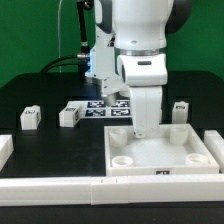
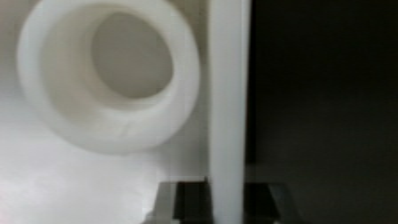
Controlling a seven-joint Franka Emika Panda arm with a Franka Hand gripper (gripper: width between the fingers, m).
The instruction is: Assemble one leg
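Note:
Three small white legs with black-and-white tags stand on the black table: two at the exterior view's left [image 1: 30, 118] [image 1: 68, 115] and one at its right [image 1: 181, 108]. The large white square panel [image 1: 200, 150] lies in front with round sockets in its corners. My gripper [image 1: 140, 131] is down at the panel's far rim. In the wrist view the rim [image 2: 228, 90] runs as a white strip between my dark fingers [image 2: 187, 205], which sit tight against it on both sides. A round socket [image 2: 111, 75] lies beside the rim. No leg is in the gripper.
The marker board [image 1: 98, 107] lies behind the panel, near the robot's base. A white wall [image 1: 50, 185] runs along the front edge, with a white block [image 1: 5, 150] at the exterior view's left. Cables hang behind the arm.

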